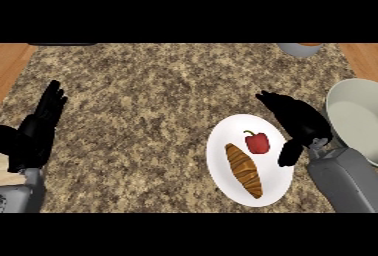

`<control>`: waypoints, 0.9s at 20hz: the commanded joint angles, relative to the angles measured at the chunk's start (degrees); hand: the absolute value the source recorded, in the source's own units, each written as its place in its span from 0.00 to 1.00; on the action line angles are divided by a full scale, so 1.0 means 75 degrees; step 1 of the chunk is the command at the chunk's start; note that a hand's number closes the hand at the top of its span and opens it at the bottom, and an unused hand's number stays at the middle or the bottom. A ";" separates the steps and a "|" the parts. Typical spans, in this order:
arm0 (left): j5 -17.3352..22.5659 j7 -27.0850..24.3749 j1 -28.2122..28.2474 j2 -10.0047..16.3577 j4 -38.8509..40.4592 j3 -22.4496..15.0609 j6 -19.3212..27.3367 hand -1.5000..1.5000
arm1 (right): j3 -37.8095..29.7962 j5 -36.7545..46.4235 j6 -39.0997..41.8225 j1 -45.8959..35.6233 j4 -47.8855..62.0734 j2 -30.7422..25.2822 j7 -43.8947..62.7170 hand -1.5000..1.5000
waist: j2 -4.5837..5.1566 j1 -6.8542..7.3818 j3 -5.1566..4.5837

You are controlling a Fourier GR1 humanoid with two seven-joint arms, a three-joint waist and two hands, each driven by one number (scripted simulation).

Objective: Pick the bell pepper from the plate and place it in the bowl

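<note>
Your red bell pepper (257, 143) sits on the white plate (220, 150) in the lower right of the frame, next to a brown pastry (244, 170), so it is not picked up yet. Your right hand (299, 122) is just beside it, fingers spread and holding nothing; you have yet to grab the pepper and carry it to the bowl (356, 125) at the right edge. Your left hand (37, 131) rests open at the left edge.

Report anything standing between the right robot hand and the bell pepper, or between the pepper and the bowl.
Nothing visible separates the right robot hand from the bell pepper. The croissant lies at the pepper's lower left, off both paths. Between pepper and bowl is only that hand itself.
</note>
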 commanded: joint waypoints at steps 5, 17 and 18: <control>-0.0268 0.0353 0.0207 -0.0204 -0.0515 0.0160 -0.0155 0.50 | 0.0241 0.1124 -0.0616 0.0335 0.0746 0.0802 -0.0372 0.00 | -0.0009 0.0000 0.0000; -0.0320 0.0353 0.0097 -0.0316 -0.0378 0.0817 -0.0789 0.50 | -0.0188 0.1865 -0.0759 0.1033 0.0859 0.1274 -0.0862 0.00 | -0.0010 -0.0033 -0.0001; -0.0754 0.0431 0.0319 -0.0666 -0.0827 0.0334 -0.0409 0.50 | -0.0433 0.1832 -0.1051 0.0595 0.1584 0.1299 -0.1184 0.00 | -0.0007 -0.0011 0.0000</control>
